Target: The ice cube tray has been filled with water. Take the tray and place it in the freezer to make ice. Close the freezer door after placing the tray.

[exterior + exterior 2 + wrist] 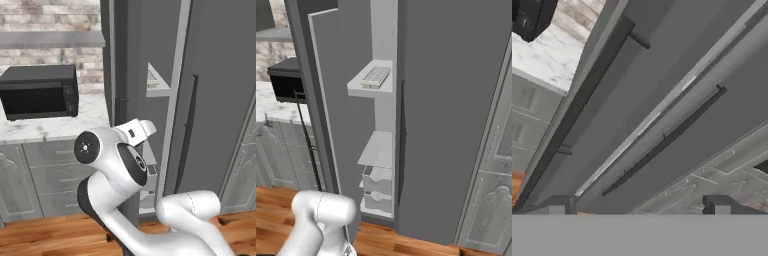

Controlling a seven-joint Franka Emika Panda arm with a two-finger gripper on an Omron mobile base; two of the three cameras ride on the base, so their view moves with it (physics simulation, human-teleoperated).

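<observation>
The tray lies flat on the freezer's upper shelf. Left of the freezer, the microwave sits on the counter.
</observation>
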